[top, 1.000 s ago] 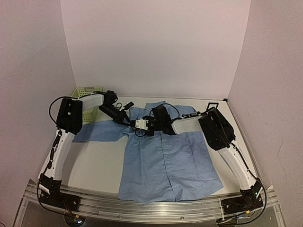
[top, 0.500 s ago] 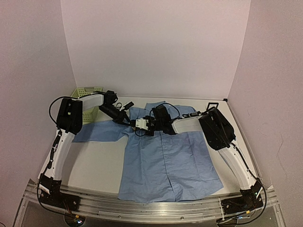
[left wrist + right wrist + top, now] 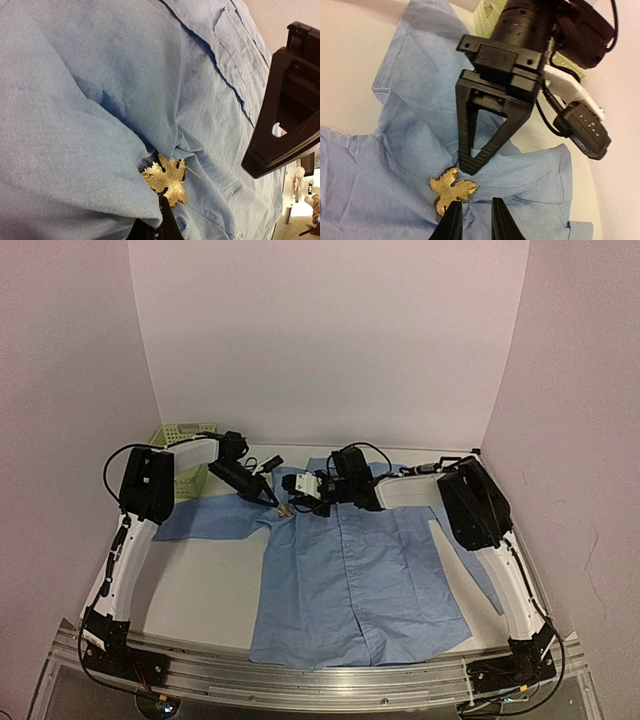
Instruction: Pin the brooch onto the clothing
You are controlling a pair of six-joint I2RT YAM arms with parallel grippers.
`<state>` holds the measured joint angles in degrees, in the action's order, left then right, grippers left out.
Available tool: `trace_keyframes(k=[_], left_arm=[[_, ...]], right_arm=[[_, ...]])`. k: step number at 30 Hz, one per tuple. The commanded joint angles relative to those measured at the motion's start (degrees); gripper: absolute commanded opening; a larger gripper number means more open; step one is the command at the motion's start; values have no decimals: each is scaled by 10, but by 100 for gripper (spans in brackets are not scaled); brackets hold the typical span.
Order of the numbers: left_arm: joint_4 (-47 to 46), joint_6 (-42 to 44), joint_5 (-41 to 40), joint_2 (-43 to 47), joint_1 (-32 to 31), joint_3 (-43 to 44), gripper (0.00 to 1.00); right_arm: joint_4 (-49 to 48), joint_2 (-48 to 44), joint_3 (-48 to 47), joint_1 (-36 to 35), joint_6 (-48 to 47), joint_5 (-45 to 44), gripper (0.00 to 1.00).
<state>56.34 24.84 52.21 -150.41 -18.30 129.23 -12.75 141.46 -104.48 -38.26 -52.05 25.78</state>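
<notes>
The clothing (image 3: 350, 580), a light blue shirt, lies flat on the table with its collar far. The brooch (image 3: 284, 509), a small golden leaf, sits on bunched cloth near the collar (image 3: 167, 180) (image 3: 451, 190), its pin sticking out. My left gripper (image 3: 270, 497) (image 3: 161, 227) is shut, its tips pinching a raised fold of the shirt right beside the brooch (image 3: 470, 167). My right gripper (image 3: 303, 503) (image 3: 476, 220) stands slightly open just short of the brooch. Nothing lies between its fingers; one fingertip (image 3: 452, 217) overlaps the leaf's edge.
A pale green basket (image 3: 185, 435) stands at the back left behind the left arm. A small black square frame (image 3: 449, 460) sits at the back right by the wall. White walls close the table on three sides.
My right gripper has opened, let go of the brooch, and risen a little from it. The brooch stays on the cloth. The left gripper has not moved.
</notes>
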Motion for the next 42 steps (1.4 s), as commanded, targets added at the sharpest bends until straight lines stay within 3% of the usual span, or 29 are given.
trace_keyframes(k=[1,7,33,42], left_arm=[[31,28,4,12,6,50,0],[31,16,23,2,7,66,0],[32,8,26,6,9,40,0],[29,-11,16,4,17,28,0]], right_arm=[[1,-4,-25,11,29,40,22],[3,42,-58,10,46,41,24],[26,101,-130,2,59,-10,6],[26,88,-112,4,50,-35,23]])
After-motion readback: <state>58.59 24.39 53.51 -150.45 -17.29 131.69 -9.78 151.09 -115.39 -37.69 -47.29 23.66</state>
